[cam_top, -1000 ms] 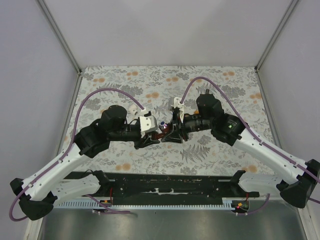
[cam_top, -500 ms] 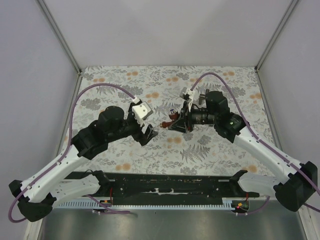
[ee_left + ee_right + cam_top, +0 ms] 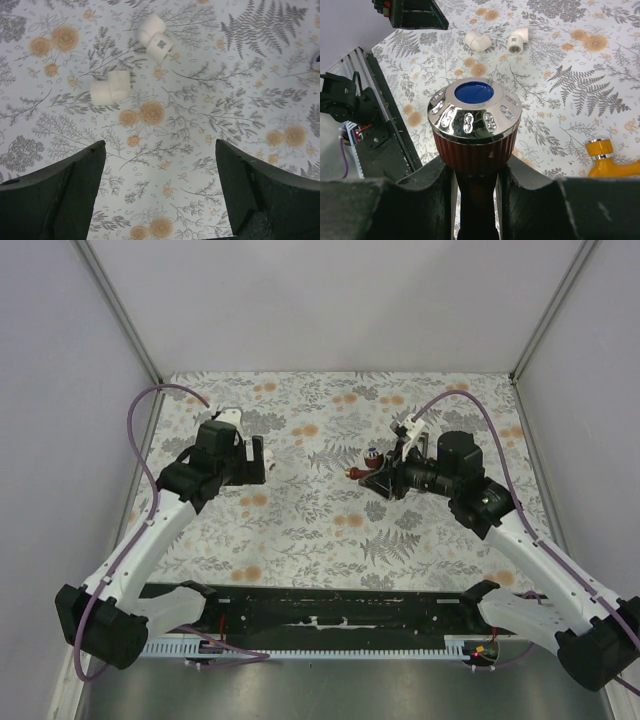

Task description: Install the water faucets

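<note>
Reddish-brown faucet (image 3: 475, 145), clamped by its stem in the right pincer (image 3: 476, 182) above the surface (image 3: 300, 530), right of centre; orange faucet (image 3: 607, 160) lies on the surface nearby. Left pincer (image 3: 160, 150), wide open and empty, hovers over two smooth white elbow fittings (image 3: 111, 87). Advice: grip one elbow firmly, align threads squarely. Knob ribbed, cap chromed, blue inset.

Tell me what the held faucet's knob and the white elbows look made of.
Faucet: knob's ribbed reddish-brown skirt looks like matte plastic; its cap is mirror-bright, chrome plating or metal, with a glossy blue inset. Elbows: matte white, thick-walled, probably plastic.
</note>
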